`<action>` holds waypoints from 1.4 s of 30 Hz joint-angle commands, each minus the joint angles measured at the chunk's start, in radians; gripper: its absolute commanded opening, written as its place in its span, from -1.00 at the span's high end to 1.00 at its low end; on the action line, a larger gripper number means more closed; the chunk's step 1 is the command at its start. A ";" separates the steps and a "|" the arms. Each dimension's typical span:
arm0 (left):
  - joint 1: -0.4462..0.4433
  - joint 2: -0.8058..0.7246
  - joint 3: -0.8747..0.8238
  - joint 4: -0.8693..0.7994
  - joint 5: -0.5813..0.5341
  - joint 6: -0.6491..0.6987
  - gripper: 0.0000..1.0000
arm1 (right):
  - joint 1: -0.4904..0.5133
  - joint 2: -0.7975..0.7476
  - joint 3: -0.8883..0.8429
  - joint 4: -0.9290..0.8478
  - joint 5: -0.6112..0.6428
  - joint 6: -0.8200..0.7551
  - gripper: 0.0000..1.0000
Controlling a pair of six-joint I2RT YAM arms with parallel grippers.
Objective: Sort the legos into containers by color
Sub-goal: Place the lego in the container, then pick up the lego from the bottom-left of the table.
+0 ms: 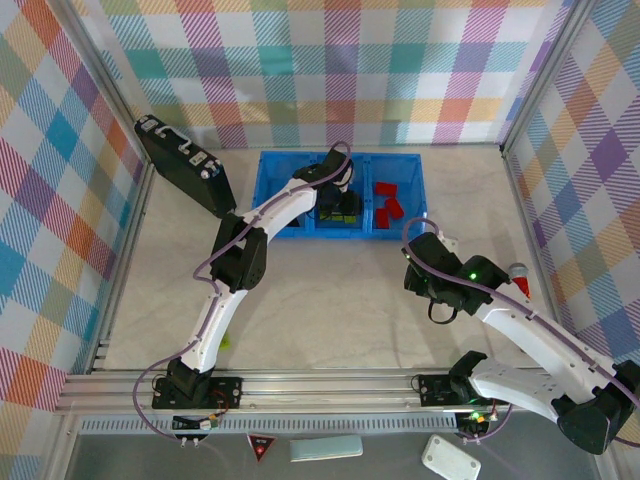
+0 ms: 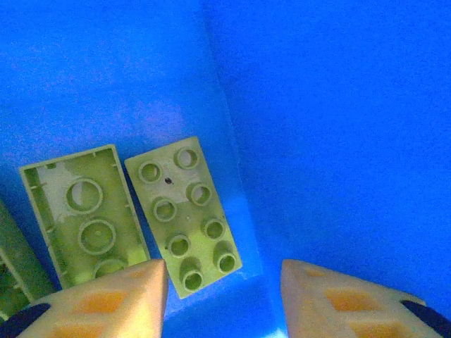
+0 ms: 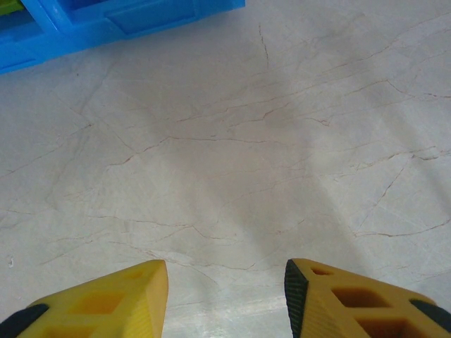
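- In the tray (image 1: 278,185) at 12 o'clock, the left gripper (image 2: 222,267) hangs low over what looks like the middle bin. Its fingers (image 2: 113,303) are spread with nothing between them.
- Green bricks (image 2: 183,211) lie flat on the blue floor just ahead of the tips. One is studs up and its neighbour (image 2: 84,211) is hollow side up. I'd judge this is green's bin and the arm is there for the drop.
- Red bricks (image 1: 388,205) sit in the bin at the tray's 3 o'clock end, apart from the green, so the sorting looks well along.
- At 4 o'clock the right gripper (image 3: 225,267) hovers above bare table, fingers apart and empty. I'd guess it is parked out of the way.
- The table (image 3: 232,155) is pale and stone-like, matte, with fine veins. Pastel plaid walls (image 1: 300,70) close three sides, and a black case (image 1: 185,165) stands by the wall at 10 o'clock.
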 commanded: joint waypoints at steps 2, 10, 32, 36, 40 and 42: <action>0.000 -0.142 -0.051 0.000 0.023 0.020 0.09 | -0.005 0.006 0.005 -0.010 0.013 -0.007 0.00; 0.000 -0.299 -0.203 -0.006 -0.007 0.033 0.09 | -0.005 0.038 0.006 0.035 0.001 -0.036 -0.06; 0.021 -0.862 -0.882 -0.047 -0.240 -0.012 0.09 | -0.005 0.188 0.037 0.140 -0.062 -0.093 -0.11; 0.038 -0.946 -0.992 -0.067 -0.263 -0.039 0.09 | -0.005 0.201 0.040 0.154 -0.074 -0.100 -0.11; 0.062 -1.018 -1.086 -0.086 -0.283 -0.077 0.09 | -0.005 0.213 0.040 0.163 -0.080 -0.107 -0.11; 0.074 -1.057 -1.135 -0.093 -0.291 -0.097 0.09 | -0.006 0.222 0.042 0.166 -0.083 -0.108 -0.11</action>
